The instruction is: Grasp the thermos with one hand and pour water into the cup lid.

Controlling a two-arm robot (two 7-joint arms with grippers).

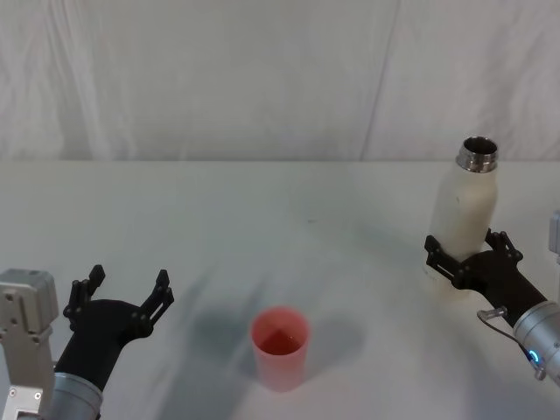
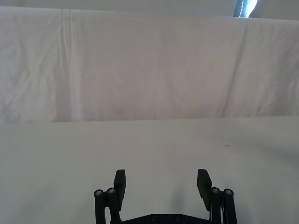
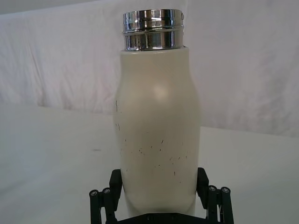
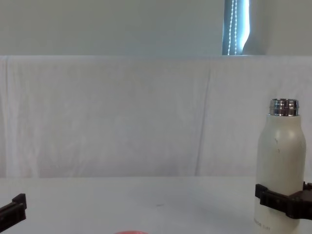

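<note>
The thermos (image 1: 468,216) stands upright on the table (image 1: 262,201) at the far right, between the right gripper's (image 1: 468,254) fingers, which are open around its lower body. The cup lid (image 1: 280,346) sits near the front centre — well apart from the thermos. The left gripper (image 1: 122,293), fingers spread, hovers at front left — beside the cup lid. A draped backdrop (image 1: 262,79) hangs behind the table.

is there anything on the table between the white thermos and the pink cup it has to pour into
Nothing visible. The cream-white steel-necked thermos, with the right pincer around its lower body, has bare white table between it and the small pink-red cup lid. The left pincer sits open beyond the cup.
</note>
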